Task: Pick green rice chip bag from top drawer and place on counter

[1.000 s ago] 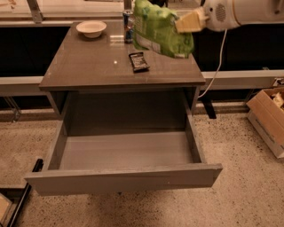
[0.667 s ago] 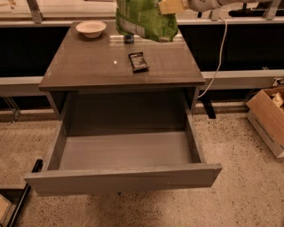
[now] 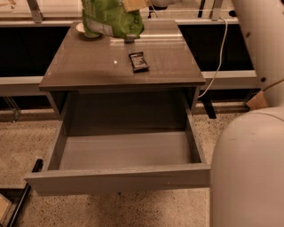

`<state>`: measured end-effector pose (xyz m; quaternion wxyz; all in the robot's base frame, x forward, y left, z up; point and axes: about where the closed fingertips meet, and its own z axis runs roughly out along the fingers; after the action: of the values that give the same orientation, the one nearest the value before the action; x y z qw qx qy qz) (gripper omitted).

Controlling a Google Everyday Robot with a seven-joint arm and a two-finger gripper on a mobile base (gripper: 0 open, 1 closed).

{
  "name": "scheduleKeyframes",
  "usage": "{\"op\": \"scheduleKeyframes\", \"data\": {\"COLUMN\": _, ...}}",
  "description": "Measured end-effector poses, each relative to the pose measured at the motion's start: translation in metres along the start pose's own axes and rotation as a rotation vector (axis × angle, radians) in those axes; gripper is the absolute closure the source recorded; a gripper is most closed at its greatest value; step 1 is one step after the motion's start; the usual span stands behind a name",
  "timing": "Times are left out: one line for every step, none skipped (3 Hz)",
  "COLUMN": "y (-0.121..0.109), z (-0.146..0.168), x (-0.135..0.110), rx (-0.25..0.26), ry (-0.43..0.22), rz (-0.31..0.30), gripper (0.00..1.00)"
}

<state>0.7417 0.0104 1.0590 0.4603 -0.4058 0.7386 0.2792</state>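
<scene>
- The tool sits at the very top edge of the view, above the rear of the surface. Only a tan part of it shows, and it is clamped on the upper right corner of the green rice chip bag.
- The bag hangs from that grip, crinkled, with its top cut off by the frame and a pale label panel low on its left side.
- The bag's lower edge is over the back of the surface and hides most of a pale bowl behind it.
- A small dark item pokes out below the bag's right corner; what it is cannot be made out.
- A small dark wrapper lies flat near the middle of the glossy surface, well apart from the bag.
- The top drawer is pulled fully out below the surface, with its grey floor bare.
- A white cable runs down past the right side.
- The robot's pale body fills the right foreground.
- The floor is speckled.
</scene>
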Motion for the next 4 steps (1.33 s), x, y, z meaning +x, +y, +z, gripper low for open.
{"op": "scheduleKeyframes", "data": {"y": 0.016, "z": 0.047, "x": -0.004, "rx": -0.056, "ry": 0.011, "rz": 0.002, "gripper": 1.0}}
{"op": "scheduleKeyframes", "data": {"y": 0.021, "z": 0.09, "x": 0.004, "rx": -0.071, "ry": 0.021, "rz": 0.019, "gripper": 1.0}}
{"op": "scheduleKeyframes", "data": {"y": 0.022, "z": 0.135, "x": 0.022, "rx": -0.087, "ry": 0.027, "rz": 0.062, "gripper": 1.0}}
{"op": "scheduleKeyframes", "data": {"y": 0.023, "z": 0.136, "x": 0.022, "rx": -0.09, "ry": 0.028, "rz": 0.061, "gripper": 0.81}}
